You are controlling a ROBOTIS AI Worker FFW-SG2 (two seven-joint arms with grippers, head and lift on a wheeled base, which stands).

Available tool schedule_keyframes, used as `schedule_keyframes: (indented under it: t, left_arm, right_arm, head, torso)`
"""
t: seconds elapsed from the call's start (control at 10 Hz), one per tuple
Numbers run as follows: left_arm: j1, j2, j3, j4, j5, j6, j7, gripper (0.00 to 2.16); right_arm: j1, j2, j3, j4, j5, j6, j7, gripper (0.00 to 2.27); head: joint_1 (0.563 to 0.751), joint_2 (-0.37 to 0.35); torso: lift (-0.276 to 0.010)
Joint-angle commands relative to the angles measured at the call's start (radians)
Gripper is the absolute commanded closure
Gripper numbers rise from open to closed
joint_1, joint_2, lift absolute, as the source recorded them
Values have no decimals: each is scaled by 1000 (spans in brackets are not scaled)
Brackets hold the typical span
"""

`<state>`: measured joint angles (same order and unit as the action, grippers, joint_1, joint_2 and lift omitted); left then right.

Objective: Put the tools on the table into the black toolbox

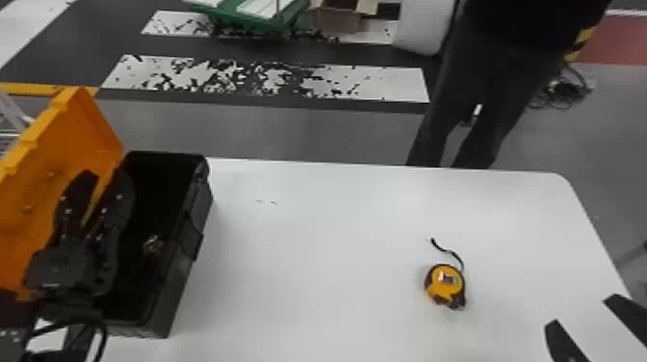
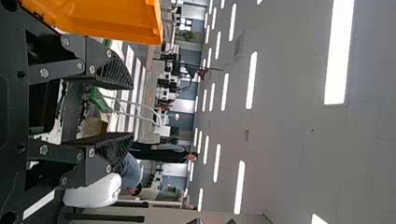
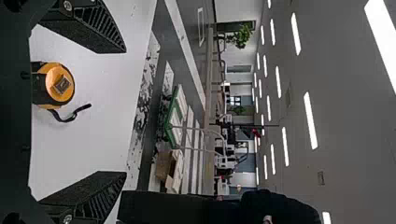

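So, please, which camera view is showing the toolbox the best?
The head view: it shows the black toolbox standing open on the table, its orange lid raised, though the left pincer covers some of both. In the left wrist view, a part of the lid appears.

Toolbox (image 1: 174, 289) is blk, lid (image 1: 86, 130) orange, tape (image 1: 446, 283) yel/blk.

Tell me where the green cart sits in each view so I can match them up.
Head view: green cart at the far edge, beyond the table.
Left wrist view: in the background, between the left gripper's open fingers.
Right wrist view: on the floor past the table's far edge.
Shared landmark: the open cardboard box beside it.
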<state>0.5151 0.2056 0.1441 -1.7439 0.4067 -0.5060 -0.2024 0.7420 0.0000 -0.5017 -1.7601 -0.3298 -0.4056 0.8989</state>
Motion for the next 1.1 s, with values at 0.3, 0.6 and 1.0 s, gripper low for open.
schedule_keyframes:
  t: [0.3, 0.6, 1.0]
  left_arm:
    - [109, -2, -11, -105, -2, -19, -3, 22]
    - [166, -14, -95, -97, -52, -84, 60, 26]
    - [215, -8, -231, -51, -201, -160, 268, 26]
  right_arm:
    - [-3, 1, -20, 25, -6, -9, 2, 73]
    - [-3, 1, -32, 54, -21, -25, 14, 73]
    - [-6, 1, -41, 74, -29, -31, 17, 73]
  head:
    - [695, -13]
    - [695, -85]
    - [695, -172]
  torso:
    - [-39]
    - [-39]
    - [-39]
